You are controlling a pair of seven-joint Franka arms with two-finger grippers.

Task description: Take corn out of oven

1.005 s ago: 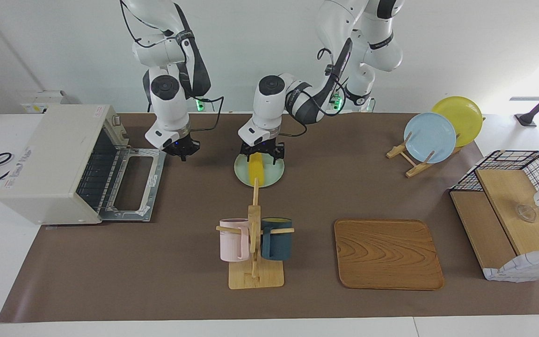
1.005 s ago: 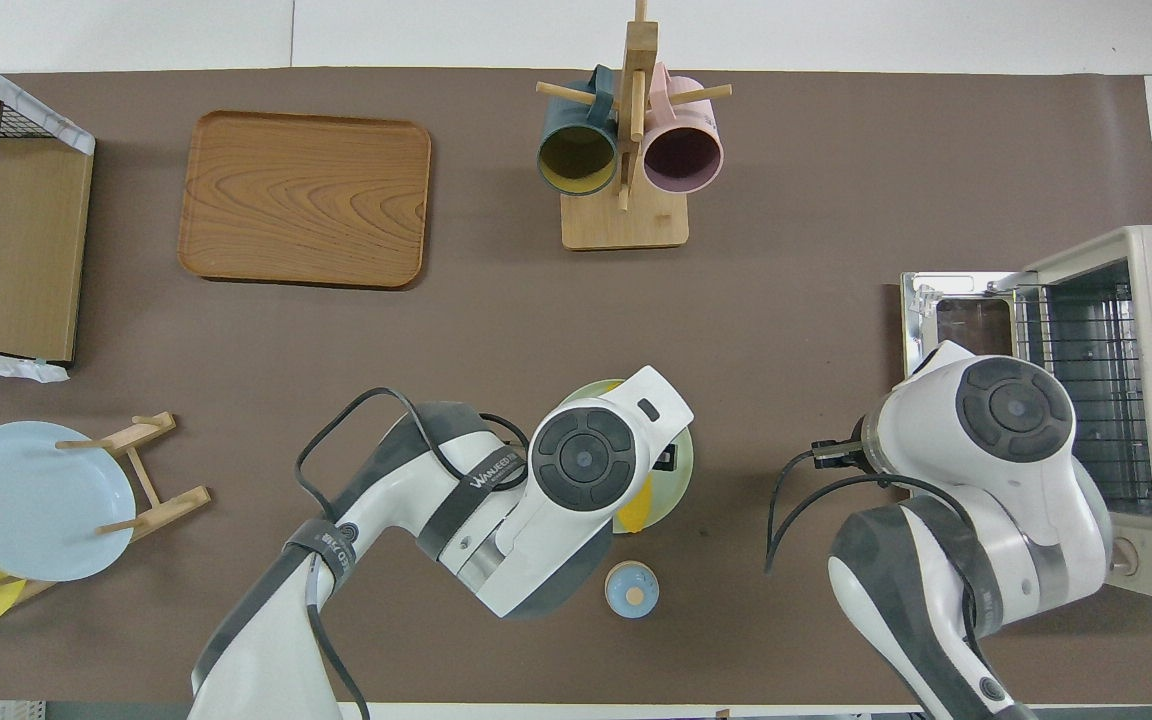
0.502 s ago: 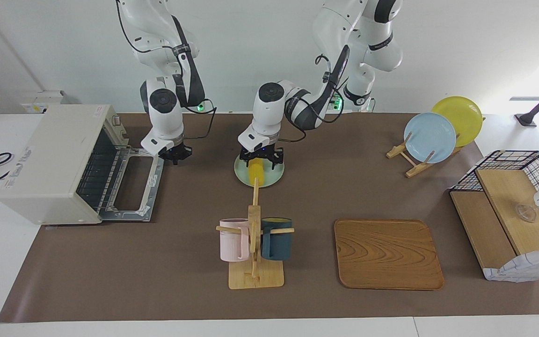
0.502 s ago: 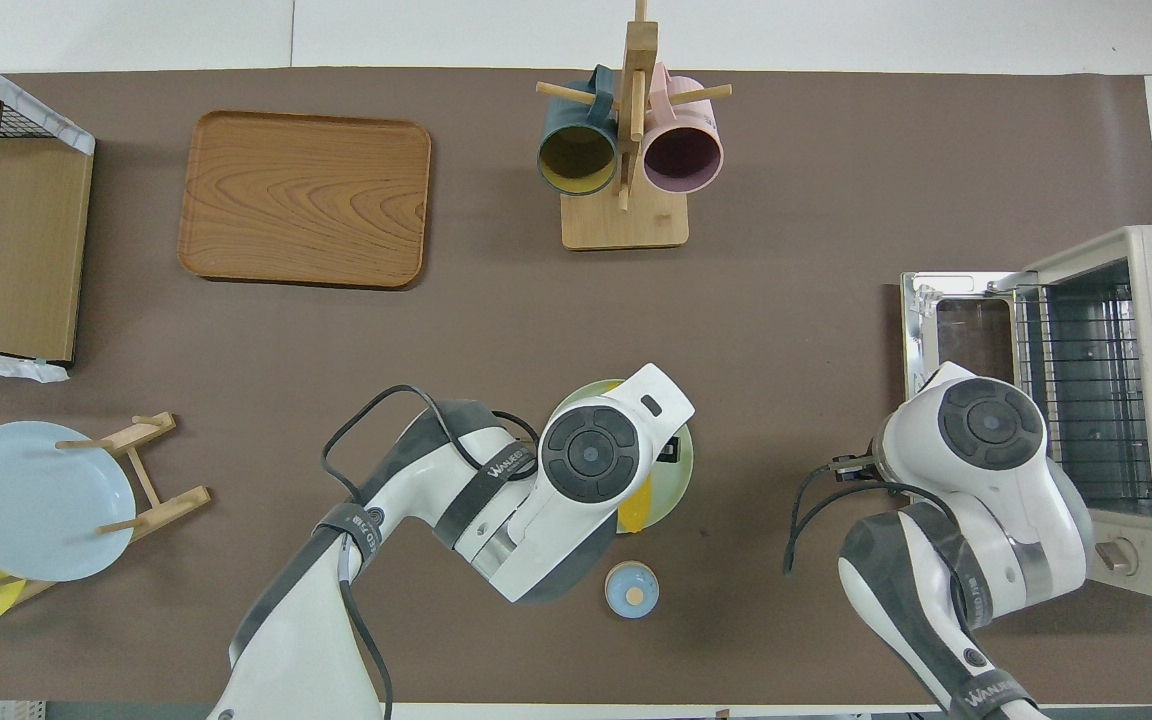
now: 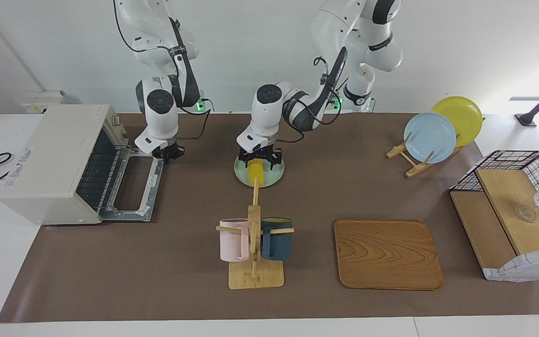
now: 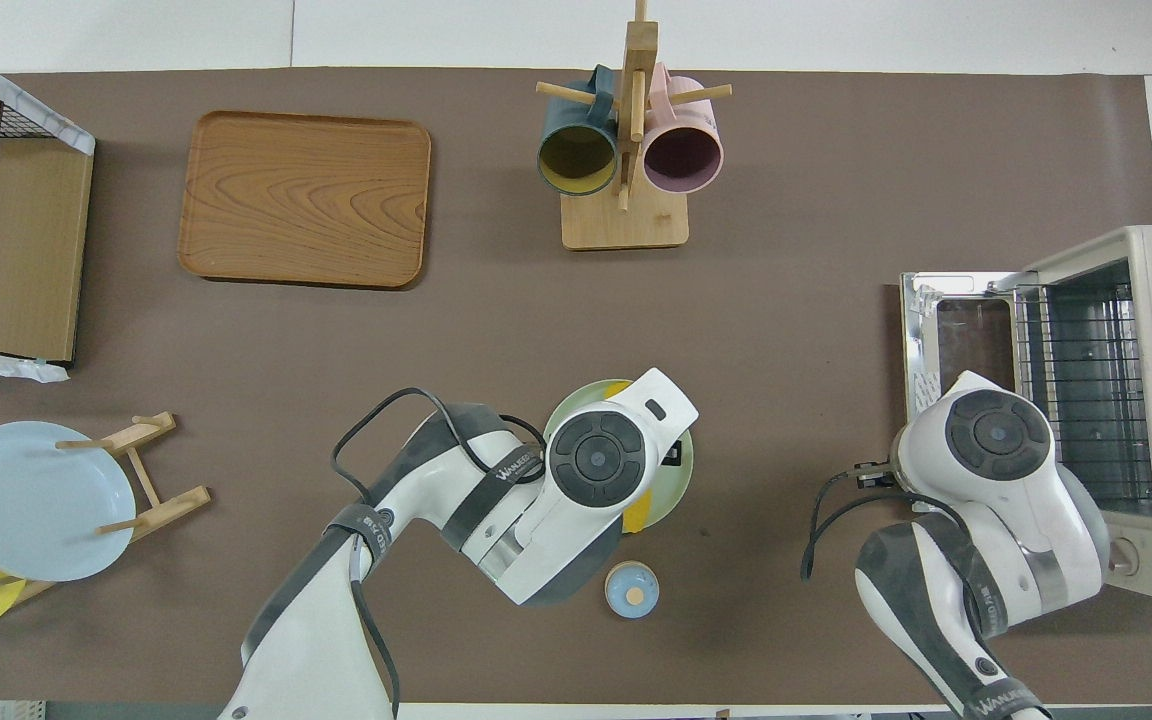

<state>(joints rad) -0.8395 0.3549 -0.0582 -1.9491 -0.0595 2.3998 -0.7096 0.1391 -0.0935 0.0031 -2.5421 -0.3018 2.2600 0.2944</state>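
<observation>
Your left gripper (image 5: 259, 163) straddles the corn (image 5: 255, 173) on the green plate (image 5: 274, 176); its grip can't be told. Your right gripper (image 5: 168, 155), shut and empty, hangs over the oven (image 5: 54, 159) door's corner.

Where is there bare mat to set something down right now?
Free: the wooden tray, and the mat between it, the mug rack and the plate stand; also between the oven and mug rack. Crowded: the green plate holds the corn under the left gripper.

Yellow corn (image 5: 256, 174) (pale green plate (image 5: 269, 179)), off-white oven (image 5: 49, 164)
</observation>
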